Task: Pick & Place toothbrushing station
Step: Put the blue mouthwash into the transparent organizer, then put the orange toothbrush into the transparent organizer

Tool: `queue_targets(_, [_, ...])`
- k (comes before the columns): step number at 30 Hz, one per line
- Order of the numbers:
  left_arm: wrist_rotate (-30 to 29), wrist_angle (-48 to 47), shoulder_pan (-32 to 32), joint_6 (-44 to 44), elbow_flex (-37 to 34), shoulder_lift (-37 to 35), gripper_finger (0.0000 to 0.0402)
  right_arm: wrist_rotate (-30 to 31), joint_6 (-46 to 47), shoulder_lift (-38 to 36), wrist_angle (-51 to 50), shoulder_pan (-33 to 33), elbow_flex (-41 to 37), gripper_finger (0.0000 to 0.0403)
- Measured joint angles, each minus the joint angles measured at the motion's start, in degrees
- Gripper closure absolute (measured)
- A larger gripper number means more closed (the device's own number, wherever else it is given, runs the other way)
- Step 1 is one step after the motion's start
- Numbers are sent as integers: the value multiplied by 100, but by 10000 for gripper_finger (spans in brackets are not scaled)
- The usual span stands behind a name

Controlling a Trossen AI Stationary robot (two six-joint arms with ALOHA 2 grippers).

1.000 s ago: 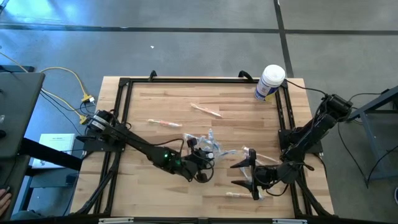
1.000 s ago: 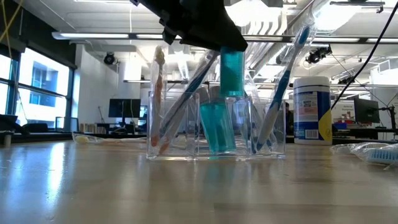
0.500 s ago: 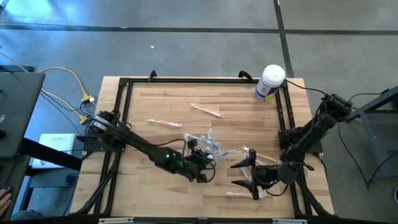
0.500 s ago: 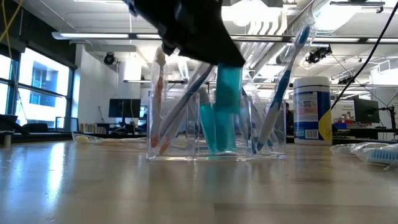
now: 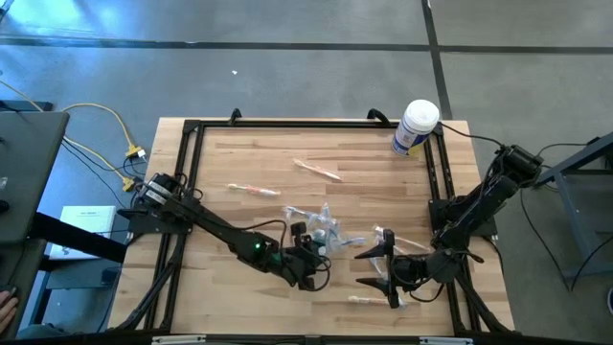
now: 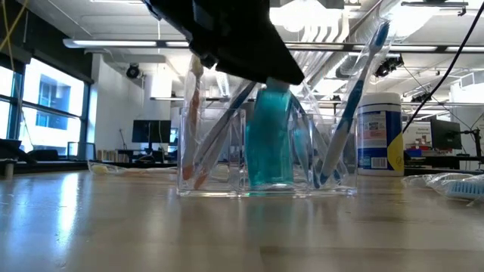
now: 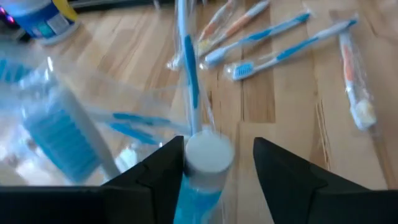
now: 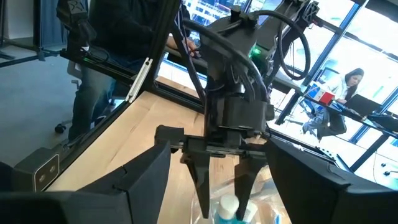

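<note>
We see the left gripper [image 7: 214, 163] jaws opening around a teal tube [image 6: 270, 136] standing in the toothbrushing station [image 6: 265, 147] with toothbrushes [image 6: 352, 94]; right gripper [image 5: 383, 268] jaws spread wide, empty.

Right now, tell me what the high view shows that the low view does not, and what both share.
Only the high view shows the right gripper waiting open near the table's front right, and loose toothbrushes lying on the table. Only the low view shows the room behind and the teal tube standing in the toothbrushing station. Both show the left gripper over the station, and the white tub.
</note>
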Motion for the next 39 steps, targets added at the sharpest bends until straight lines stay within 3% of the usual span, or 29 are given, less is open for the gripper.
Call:
queue_targets(11, [-679, 456, -111, 434, 2, -104, 207, 0, -2, 0, -6, 0, 0, 145])
queue_targets(16, [-822, 992, -419, 1194, 78, -273, 206, 155, -296, -41, 27, 164, 1, 145])
queue_targets(20, [-829, 1098, -795, 1316, 120, -519, 206, 791, -445, -85, -16, 548, 194, 145])
queue_targets(26, [-836, 374, -1350, 260, 127, -980, 208, 2700, 124, -96, -500, 1198, 565, 145])
queue_targets(29, [-863, 90, -1602, -57, 120, -1093, 208, 3132, 520, -96, -714, 1395, 566, 145])
queue_targets(32, [-1215, 16, -1845, -105, 120, -1137, 209, 2949, 1188, -98, -1213, 1444, 568, 145])
queue_targets(39, [-1880, -89, -2146, -81, 118, -1134, 209, 1251, 3637, -96, -3386, 1035, 567, 145])
